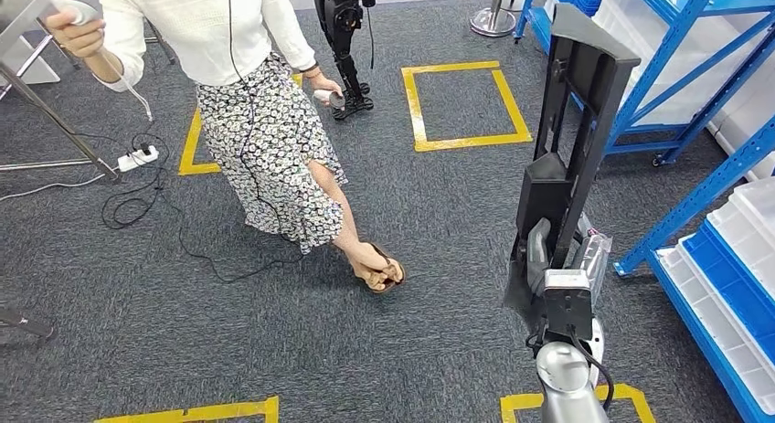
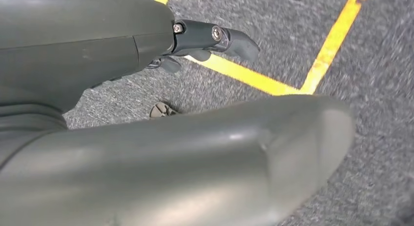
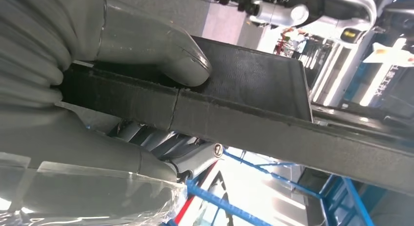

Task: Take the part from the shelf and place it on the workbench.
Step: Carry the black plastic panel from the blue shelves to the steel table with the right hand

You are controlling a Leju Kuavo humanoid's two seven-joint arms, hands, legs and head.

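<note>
Right hand (image 1: 554, 259) fingers (image 3: 161, 55) clamped on tall black flat plastic frame part (image 1: 574, 131), upright, left of blue metal shelf (image 1: 704, 121). Left hand (image 2: 146, 113) fingers: open, empty. Rough grey carpet (image 1: 274, 332) w/ yellow tape squares (image 1: 464, 103).

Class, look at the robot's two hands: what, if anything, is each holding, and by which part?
The right hand grips the tall black part at its lower end, thumb pressed on its flat face. The left hand holds nothing.

part (image 1: 576, 121): stood upright in the right hand (image 1: 553, 259), rising above it
person (image 1: 247, 94): well to the hand's left
shelf (image 1: 713, 286): just right of the hand
floor square (image 1: 464, 105): beyond the hand
</note>
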